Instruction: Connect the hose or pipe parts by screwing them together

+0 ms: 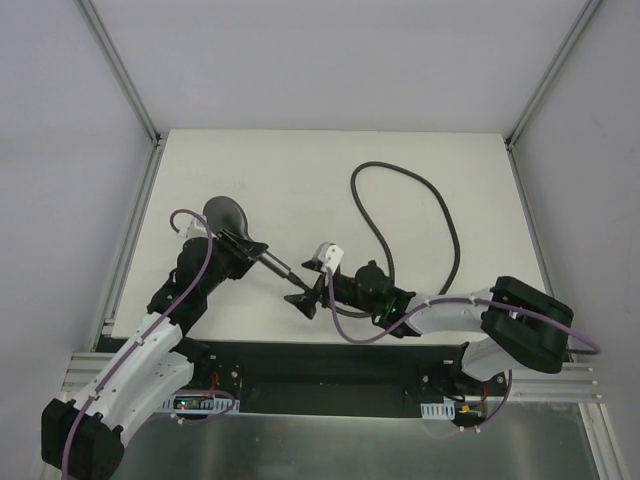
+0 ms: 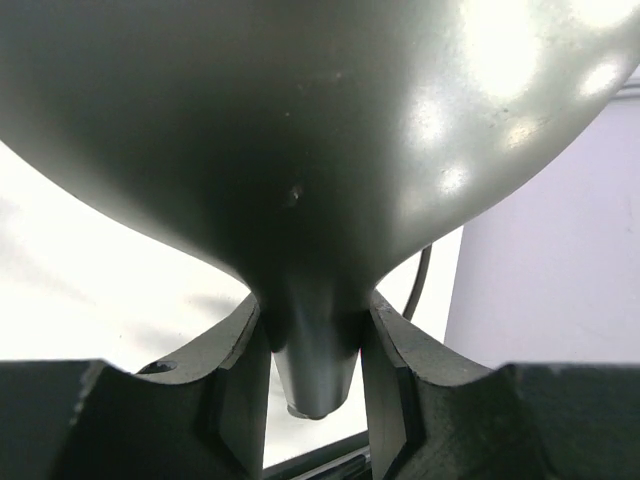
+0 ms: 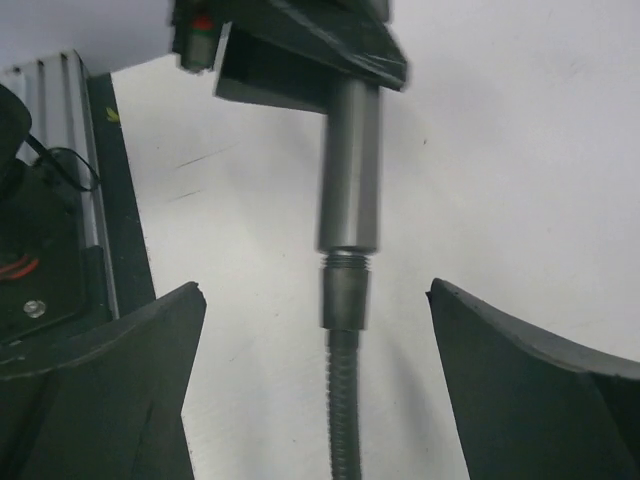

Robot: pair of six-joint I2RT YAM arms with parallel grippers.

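Observation:
My left gripper [image 2: 315, 310] is shut on the neck of the dark grey shower head [image 2: 300, 130], whose round head [image 1: 225, 212] is held up above the table's left. Its straight handle [image 3: 350, 165] points toward my right gripper [image 3: 316, 288]. The hose's end fitting [image 3: 345, 295] sits on the handle's threaded end, with a few threads showing. My right gripper [image 1: 308, 290] stands wide open, one finger on each side of that fitting and touching nothing. From there the thin hose [image 1: 440, 215] loops across the right half of the table.
Metal frame rails [image 1: 130, 250] border the white table on the left and right. A black base rail [image 1: 320, 360] runs along the near edge. Purple cables [image 1: 350, 335] hang from both arms.

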